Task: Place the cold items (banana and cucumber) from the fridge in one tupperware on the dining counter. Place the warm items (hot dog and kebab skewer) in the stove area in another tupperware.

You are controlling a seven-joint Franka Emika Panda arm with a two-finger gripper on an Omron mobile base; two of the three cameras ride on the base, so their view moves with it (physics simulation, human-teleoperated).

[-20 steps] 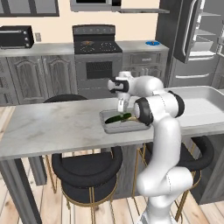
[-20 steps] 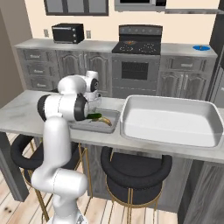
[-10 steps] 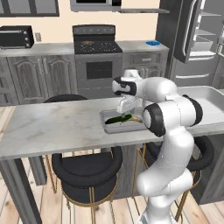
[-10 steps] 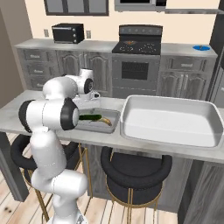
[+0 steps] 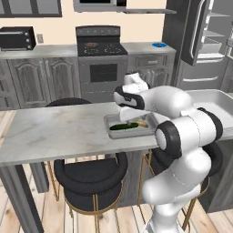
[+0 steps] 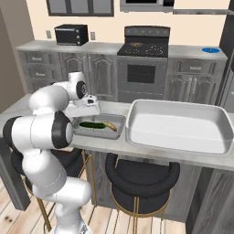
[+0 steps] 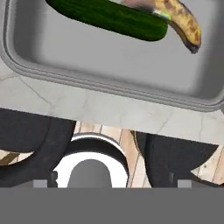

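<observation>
Grey marble counter (image 5: 54, 132) bears a shallow grey tupperware tray (image 7: 100, 65) holding the dark green cucumber (image 7: 109, 17) and spotted yellow banana (image 7: 181, 19), touching; above it, the two-finger gripper (image 6: 90, 102), jaws wide apart, empty.

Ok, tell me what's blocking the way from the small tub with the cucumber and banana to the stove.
Nothing visible on the counter does. The tub holds the cucumber and banana; open floor lies between the counter and the stove.

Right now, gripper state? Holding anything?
Gripper: open, holding nothing; it sits above the small tupperware, where the cucumber and banana already lie.
</observation>
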